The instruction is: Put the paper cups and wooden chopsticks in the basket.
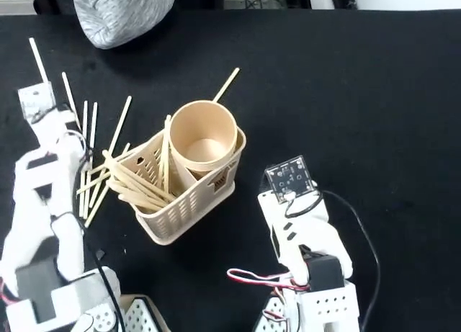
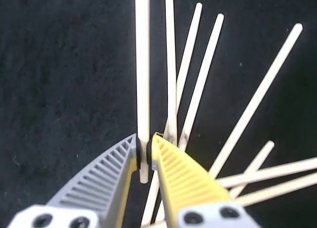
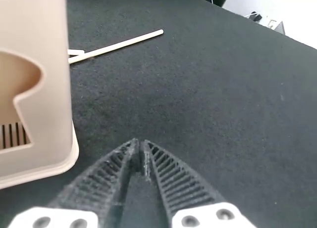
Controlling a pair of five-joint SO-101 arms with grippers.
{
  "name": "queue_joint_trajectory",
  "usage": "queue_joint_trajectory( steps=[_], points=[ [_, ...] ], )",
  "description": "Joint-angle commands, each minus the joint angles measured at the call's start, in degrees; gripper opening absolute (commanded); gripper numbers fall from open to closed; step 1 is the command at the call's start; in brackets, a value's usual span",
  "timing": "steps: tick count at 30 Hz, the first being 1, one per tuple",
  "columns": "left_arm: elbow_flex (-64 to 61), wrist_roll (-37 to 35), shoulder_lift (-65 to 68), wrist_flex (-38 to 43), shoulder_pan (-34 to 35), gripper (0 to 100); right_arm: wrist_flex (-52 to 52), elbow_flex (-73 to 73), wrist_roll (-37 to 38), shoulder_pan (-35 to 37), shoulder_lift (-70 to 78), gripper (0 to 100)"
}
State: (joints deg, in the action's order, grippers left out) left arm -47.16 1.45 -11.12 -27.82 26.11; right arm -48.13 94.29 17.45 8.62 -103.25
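Observation:
A beige slotted basket [image 1: 189, 202] stands mid-table with a paper cup [image 1: 203, 136] upright in its right half and several wooden chopsticks [image 1: 137, 184] leaning in its left half. More loose chopsticks [image 1: 90, 152] lie fanned on the black table to the basket's left. At the far left my left gripper [image 2: 144, 139] is shut on one chopstick [image 2: 142, 79], which also shows in the high view [image 1: 38, 58]. My right gripper [image 3: 138, 145] is shut with nothing in it, low over the table just right of the basket wall [image 3: 44, 89].
One chopstick [image 1: 226, 85] [image 3: 119, 42] lies behind the basket, also seen from the right wrist. A grey bag [image 1: 122, 8] sits at the back left edge. The right arm [image 1: 306, 245] stands at the front, with open black table to its right.

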Motion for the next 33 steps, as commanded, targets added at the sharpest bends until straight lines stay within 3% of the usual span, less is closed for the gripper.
queue_joint_trajectory(
  steps=[1, 12, 18, 23, 33],
  points=[
    [12.4, -0.4, 6.3, -5.3, -0.1, 3, 0.6, -2.1, -0.5, -0.8, -5.2, 1.2],
    [32.2, -0.7, 27.5, -9.1, -2.4, 3, 0.6, -2.2, -0.5, -0.7, -5.2, 1.2],
    [38.4, -1.5, 28.4, -18.0, -2.3, 3, 0.6, -2.2, -0.5, -0.7, -5.2, 1.2],
    [39.3, -9.3, 28.1, -18.5, -1.8, 3, 0.6, -2.2, -0.5, -0.7, -5.2, 1.2],
    [40.0, -9.9, 27.8, -18.5, -2.4, 3, 0.6, -2.2, -0.5, -0.7, -5.2, 1.2]
  ],
)
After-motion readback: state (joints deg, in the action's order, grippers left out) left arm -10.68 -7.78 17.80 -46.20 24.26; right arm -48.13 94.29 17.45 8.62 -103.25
